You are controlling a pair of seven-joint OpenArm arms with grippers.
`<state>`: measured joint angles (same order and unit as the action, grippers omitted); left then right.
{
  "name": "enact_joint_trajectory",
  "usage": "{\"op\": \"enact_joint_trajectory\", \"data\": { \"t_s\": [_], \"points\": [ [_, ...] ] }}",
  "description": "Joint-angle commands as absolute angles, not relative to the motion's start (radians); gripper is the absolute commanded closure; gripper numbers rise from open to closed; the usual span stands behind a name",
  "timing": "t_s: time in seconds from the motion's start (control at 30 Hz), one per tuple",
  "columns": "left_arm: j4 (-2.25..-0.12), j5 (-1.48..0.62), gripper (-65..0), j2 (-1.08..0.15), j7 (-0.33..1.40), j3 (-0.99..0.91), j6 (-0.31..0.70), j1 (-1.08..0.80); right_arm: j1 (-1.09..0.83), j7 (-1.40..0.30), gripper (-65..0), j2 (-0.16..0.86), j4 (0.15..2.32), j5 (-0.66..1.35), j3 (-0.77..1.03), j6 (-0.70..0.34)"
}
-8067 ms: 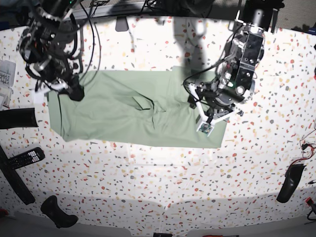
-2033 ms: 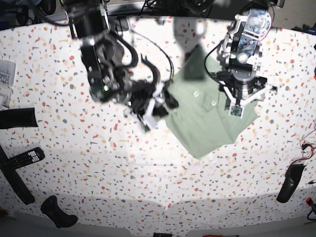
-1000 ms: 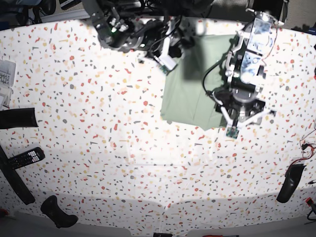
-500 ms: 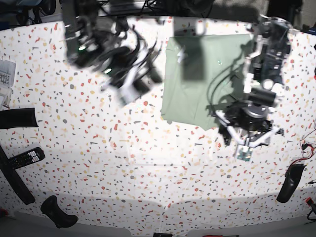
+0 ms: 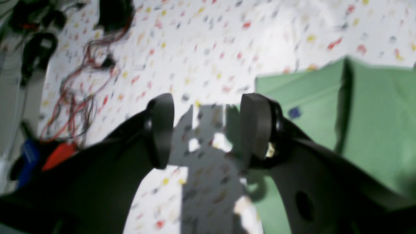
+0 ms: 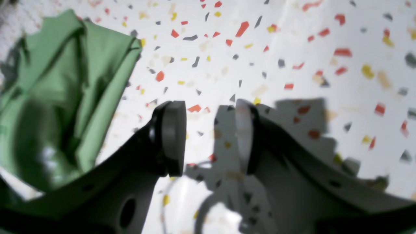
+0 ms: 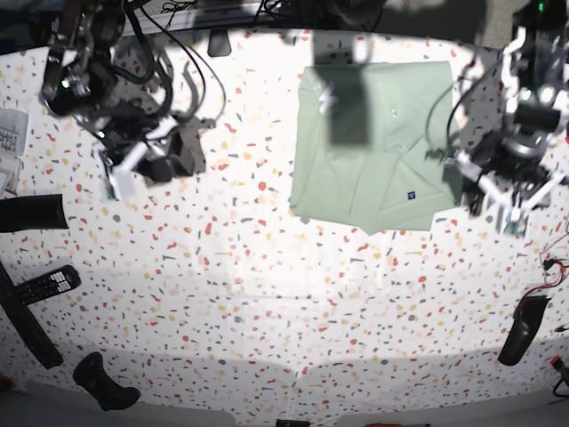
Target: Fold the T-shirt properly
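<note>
Terrazzo-pattern table top (image 7: 267,294) — white with red, yellow, grey flecks. At left edge: remote control (image 7: 46,285) with buttons, long black bar (image 7: 27,322) beside it, black cylinder (image 7: 31,213) above. Black handle-like object (image 7: 102,382) near bottom left. At right edge: black mouse-shaped object (image 7: 523,329), tangle of red wires (image 5: 78,91) — details blurred.

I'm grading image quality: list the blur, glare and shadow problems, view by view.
Base view: glare whitens the table's middle, a dark shadow crosses the T-shirt, and the edges bow. Left wrist view: soft throughout, left gripper blurred. Right wrist view: right gripper blurred, speckles sharper.
</note>
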<state>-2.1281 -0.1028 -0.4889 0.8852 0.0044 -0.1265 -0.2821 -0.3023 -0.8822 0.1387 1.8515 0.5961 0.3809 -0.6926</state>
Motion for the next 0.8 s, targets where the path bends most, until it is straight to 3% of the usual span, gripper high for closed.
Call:
{"op": "enact_joint_trajectory", "data": {
  "t_s": [0.0, 0.4, 0.53, 0.77],
  "points": [
    [-2.161, -0.092, -29.8, -0.500, 0.865, -0.031, -0.103, -0.323, -0.324, -0.870, -24.1, 0.145, 1.884, 0.629, 0.403, -0.698],
    [-2.212, -0.306, -29.2, -0.499, 0.892, -0.373, 0.090, -0.751, -0.766, -0.923, -24.1, 0.144, 2.117, 0.745, 0.637, -0.698],
    [-2.213, -0.348, -29.2, -0.500, 0.920, -0.414, 0.164, -0.897, -0.931, -0.929, -24.1, 0.144, 2.194, 0.745, 0.689, -0.698],
    [-2.212, -0.350, -29.2, -0.499, 0.902, -0.411, 0.174, -1.202, -1.219, -0.978, -24.2, 0.150, 2.229, 0.739, 0.663, -0.698]
  ]
}}
